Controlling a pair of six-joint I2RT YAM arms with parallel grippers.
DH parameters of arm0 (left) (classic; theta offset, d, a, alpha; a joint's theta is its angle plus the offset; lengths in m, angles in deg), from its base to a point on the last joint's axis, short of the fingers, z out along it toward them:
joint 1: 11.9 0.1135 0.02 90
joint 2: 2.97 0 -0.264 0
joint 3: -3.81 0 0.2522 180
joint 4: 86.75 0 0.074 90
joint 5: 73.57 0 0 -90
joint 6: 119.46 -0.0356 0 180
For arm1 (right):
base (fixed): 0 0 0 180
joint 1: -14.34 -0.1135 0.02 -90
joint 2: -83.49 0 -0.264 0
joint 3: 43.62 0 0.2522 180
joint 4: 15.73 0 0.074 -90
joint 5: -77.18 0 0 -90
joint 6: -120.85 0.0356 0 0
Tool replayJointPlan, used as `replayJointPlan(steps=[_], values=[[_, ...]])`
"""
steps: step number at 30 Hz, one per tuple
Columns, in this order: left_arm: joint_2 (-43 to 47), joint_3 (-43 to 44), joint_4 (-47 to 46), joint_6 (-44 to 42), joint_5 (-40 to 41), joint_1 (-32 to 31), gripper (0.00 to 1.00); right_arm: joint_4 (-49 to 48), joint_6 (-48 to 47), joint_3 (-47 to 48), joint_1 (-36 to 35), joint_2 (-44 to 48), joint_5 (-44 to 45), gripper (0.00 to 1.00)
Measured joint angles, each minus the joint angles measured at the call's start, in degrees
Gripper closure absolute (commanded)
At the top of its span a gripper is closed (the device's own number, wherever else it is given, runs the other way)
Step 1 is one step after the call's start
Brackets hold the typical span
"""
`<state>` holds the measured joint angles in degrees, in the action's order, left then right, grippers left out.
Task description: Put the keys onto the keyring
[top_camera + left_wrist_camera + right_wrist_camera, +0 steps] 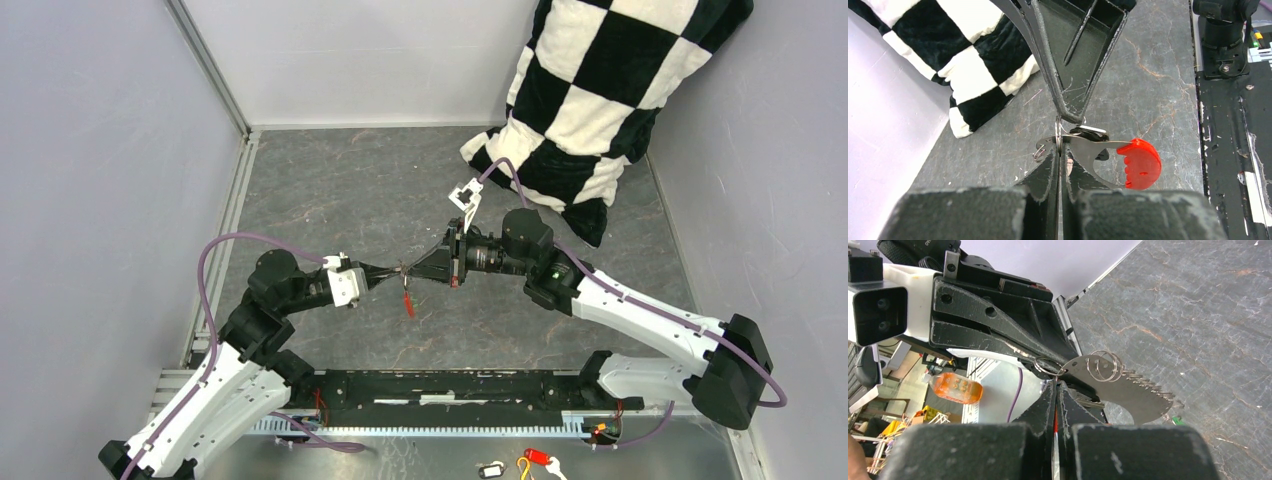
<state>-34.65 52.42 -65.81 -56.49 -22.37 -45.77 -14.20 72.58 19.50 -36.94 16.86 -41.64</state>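
Top external view, starting at your left: the left gripper [383, 271] reaches in over the grey table [330, 180], its jaws pressed together to a narrow point. Right at that point sits the keyring [403, 267], held between the two arms. From it the red key [408, 303] hangs down, just below both sets of fingers. Immediately to the right, the right gripper [422, 268] comes in tip to tip against the left one, its jaws likewise closed tight.

Your wrist views show a thin wire loop of the keyring caught at both pairs of fingertips; you cannot tell which pair carries the load. From the left wrist, the red key's flat silver blade lies across the fingertips, with its red head out to the right. From the right wrist, two more small rings overlap the blade near its upper edge, and its toothed edge runs off to the right.

Far right and back, a black-and-white checkered pillow [600, 90] leans in the corner.
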Motion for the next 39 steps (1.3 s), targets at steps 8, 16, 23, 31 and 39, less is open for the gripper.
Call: replayJointPlan(steps=[8, 16, 23, 31, 39], values=[[-0.02, 0.00, 0.00, -0.39, -0.37, 0.00, 0.98, -0.79, -0.09, 0.00, 0.00, 0.00, 1.09, 1.00], [-0.04, 0.00, 0.22, -0.61, -0.35, 0.00, 0.98, -1.01, -0.09, 0.00, 0.00, 0.00, 1.16, 1.00], [-0.26, 0.00, 0.52, -1.79, -0.33, 0.00, 0.98, -1.01, -0.31, 0.00, 0.00, 0.00, 1.97, 1.00], [-0.57, 0.00, 2.34, -2.84, -0.33, 0.00, 0.98, -1.01, -0.70, 0.00, 0.00, 0.00, 1.97, 1.00], [-0.63, 0.00, 3.26, -2.89, -0.35, 0.00, 0.98, -0.98, -1.07, 0.00, 0.00, 0.00, 1.97, 1.00]])
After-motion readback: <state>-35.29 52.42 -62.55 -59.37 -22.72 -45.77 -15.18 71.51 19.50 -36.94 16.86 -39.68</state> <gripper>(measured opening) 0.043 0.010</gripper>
